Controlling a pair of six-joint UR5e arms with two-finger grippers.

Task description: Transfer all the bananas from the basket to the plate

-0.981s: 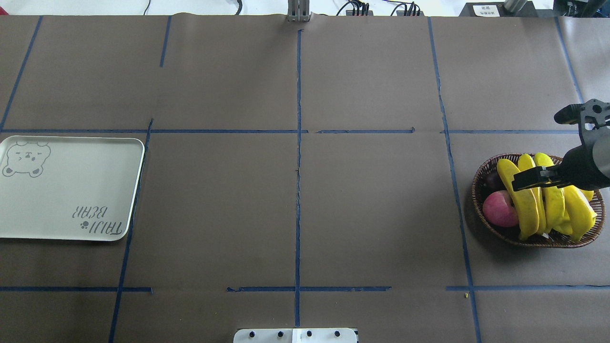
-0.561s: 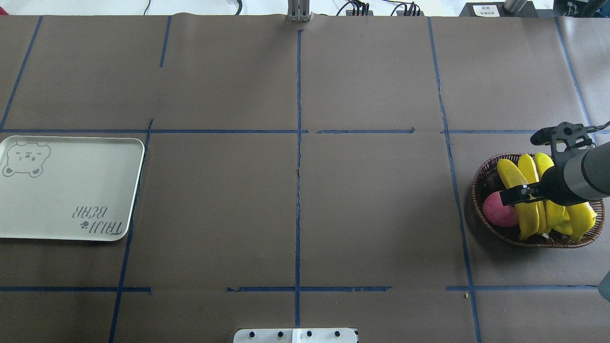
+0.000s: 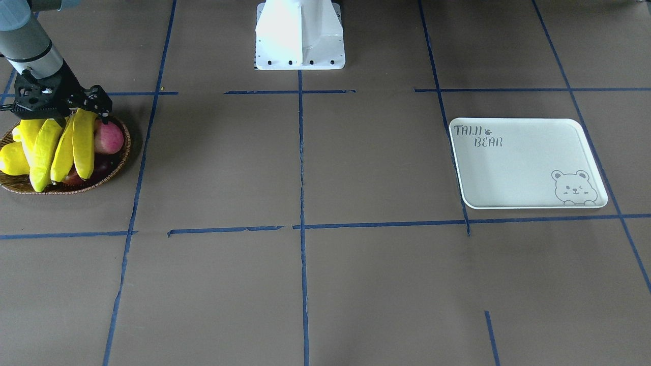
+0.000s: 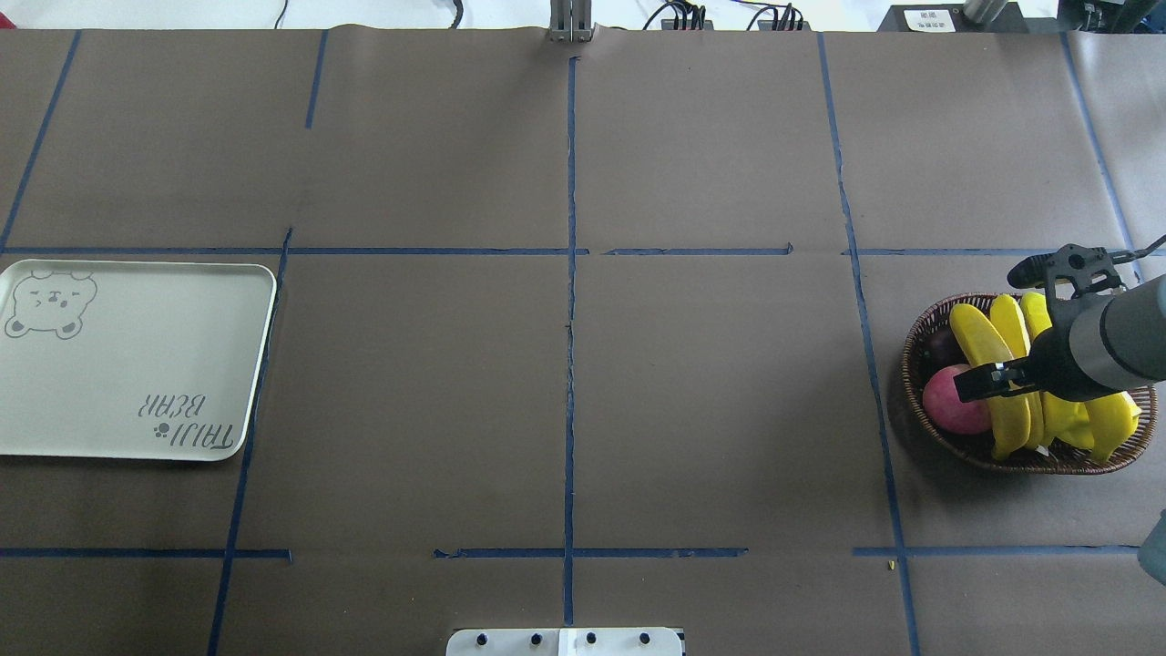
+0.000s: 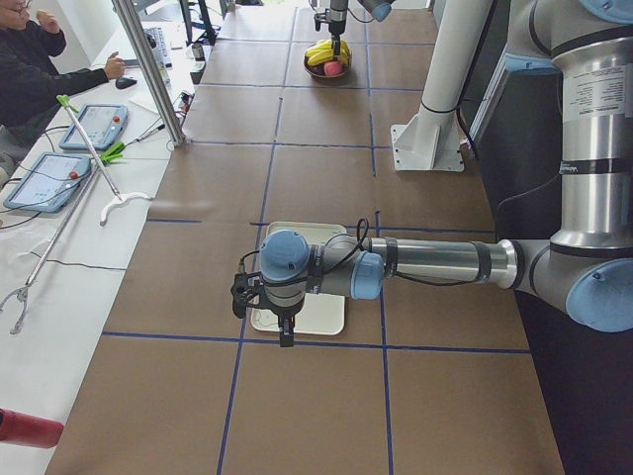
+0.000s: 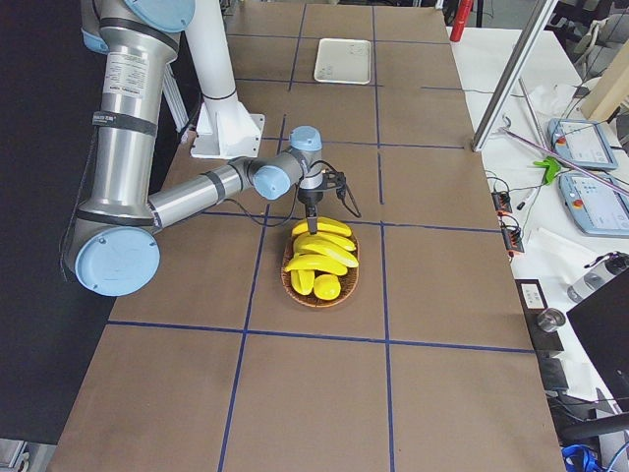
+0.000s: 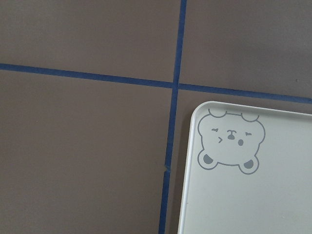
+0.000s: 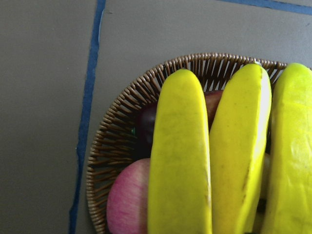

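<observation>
At the table's right, in the brown wicker basket [image 4: 911, 364], curved yellow bananas [image 4: 1009, 424] look light, smooth; right gripper [image 3: 63, 108], jaws spread, should pinch one mid-length.

overhead and front views face each other — both share the basket [image 4: 911, 360]

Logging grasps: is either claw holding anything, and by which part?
Nothing looks lifted: the bananas lie in the basket, the right claw low over the one beside the apple; grip unclear. The left claw hangs above the plate.
</observation>
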